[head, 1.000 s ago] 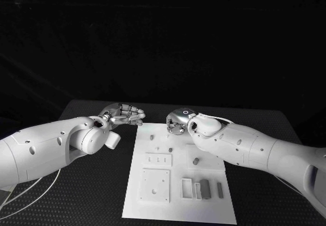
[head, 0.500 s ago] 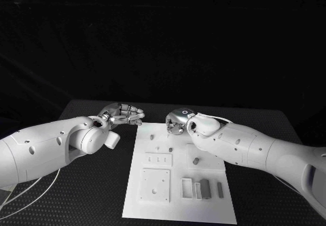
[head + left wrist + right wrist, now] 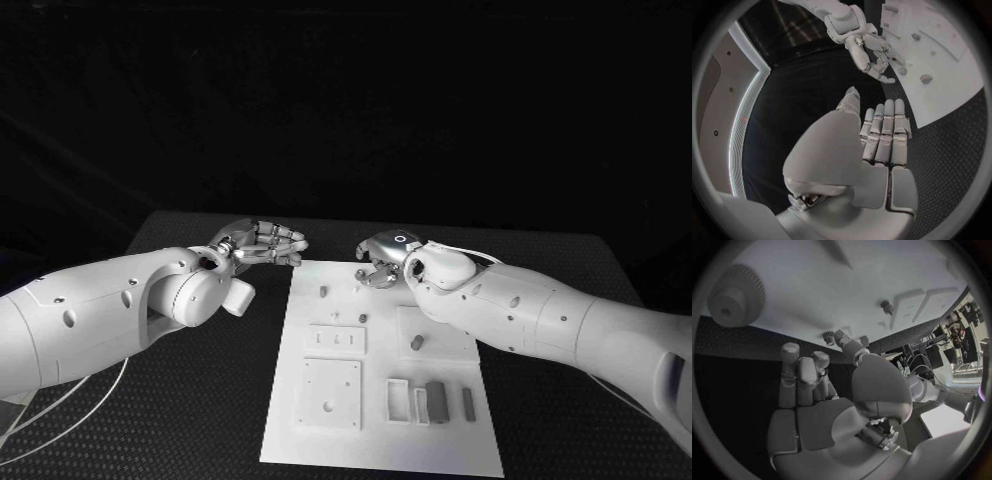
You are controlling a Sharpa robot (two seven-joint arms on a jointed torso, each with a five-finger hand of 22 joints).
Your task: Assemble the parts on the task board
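The white task board point(image 3: 325, 440) lies in the middle of the black table. Small grey parts point(image 3: 417, 342) lie or stand on it, and two grey bars point(image 3: 436, 389) sit near its front right. My left hand point(image 3: 267, 243) hovers over the table off the board's far left corner, fingers held out nearly straight and empty. My right hand point(image 3: 381, 263) hangs over the board's far edge with its fingers curled point(image 3: 807, 372) and nothing plainly in them. A grey gear point(image 3: 734, 295) lies on the board beyond it, and a small knurled peg point(image 3: 828, 335) stands close to its thumb tip.
Raised white blocks point(image 3: 329, 393) and a slotted block point(image 3: 398, 398) stand on the near half of the board. Black table point(image 3: 188, 420) runs along both sides of the board. The two hands are about a hand's width apart at the far end.
My right hand has shifted slightly right and towards me along the board's far edge. The left hand has stayed still.
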